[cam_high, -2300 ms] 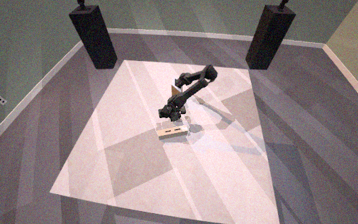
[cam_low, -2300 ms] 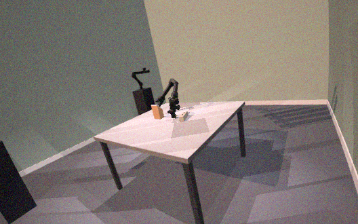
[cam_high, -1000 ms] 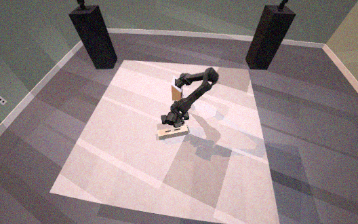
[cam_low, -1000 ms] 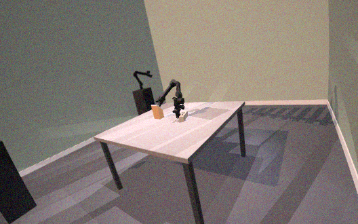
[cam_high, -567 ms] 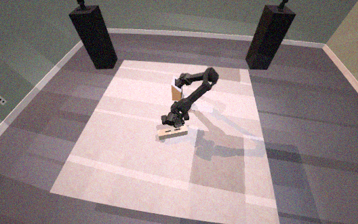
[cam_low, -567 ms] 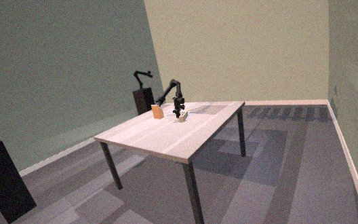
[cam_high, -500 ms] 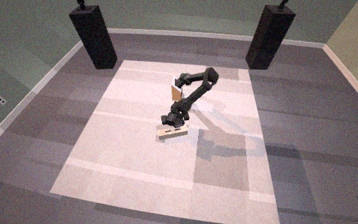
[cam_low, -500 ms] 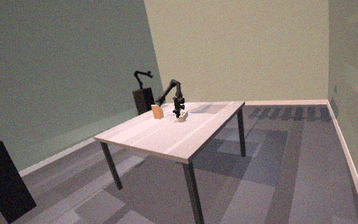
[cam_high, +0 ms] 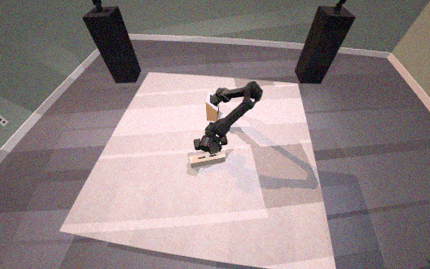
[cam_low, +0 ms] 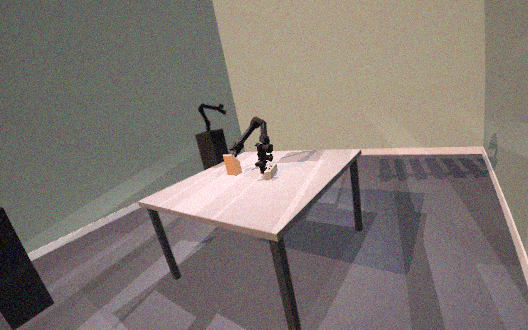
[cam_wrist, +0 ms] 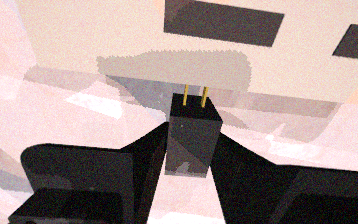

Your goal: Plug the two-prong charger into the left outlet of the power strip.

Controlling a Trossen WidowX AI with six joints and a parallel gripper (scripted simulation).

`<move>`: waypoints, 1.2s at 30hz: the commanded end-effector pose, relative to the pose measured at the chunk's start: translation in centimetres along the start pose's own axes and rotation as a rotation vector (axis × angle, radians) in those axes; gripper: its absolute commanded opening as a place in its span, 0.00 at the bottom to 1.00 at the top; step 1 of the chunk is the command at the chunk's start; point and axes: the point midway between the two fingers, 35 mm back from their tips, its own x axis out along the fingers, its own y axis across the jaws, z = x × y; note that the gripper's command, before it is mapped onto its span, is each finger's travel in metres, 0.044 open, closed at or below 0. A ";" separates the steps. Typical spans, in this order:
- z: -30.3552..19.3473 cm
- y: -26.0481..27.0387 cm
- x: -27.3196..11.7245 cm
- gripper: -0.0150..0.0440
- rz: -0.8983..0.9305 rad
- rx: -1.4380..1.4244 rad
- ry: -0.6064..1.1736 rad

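The cream power strip (cam_high: 207, 160) (cam_low: 271, 172) (cam_wrist: 75, 32) lies on the table, with two dark outlet recesses in its top. In the wrist view one recess (cam_wrist: 222, 24) is above the charger and the other (cam_wrist: 348, 42) is cut off at the right edge. My gripper (cam_high: 211, 151) (cam_low: 263, 170) (cam_wrist: 187, 128) is shut on the dark charger (cam_wrist: 192, 150), low beside the strip's long edge. The charger's two gold prongs (cam_wrist: 185, 95) point toward the strip; their tips show at its edge, outside both recesses. Whether they touch it, I cannot tell. The top and exterior views hide the charger.
An orange-brown block (cam_high: 212, 112) (cam_low: 232, 165) with a pale top stands near the arm's base on the table (cam_high: 146, 196) (cam_low: 210, 200). Two dark pedestals (cam_high: 111, 45) (cam_high: 324, 45) stand beyond the table's far corners.
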 end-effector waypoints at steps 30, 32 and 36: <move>0.8 0.1 -0.1 0.25 0.005 0.006 -0.003; 0.9 0.1 -0.1 0.25 0.005 0.006 -0.003; 1.0 0.1 -0.1 0.25 0.005 0.006 -0.003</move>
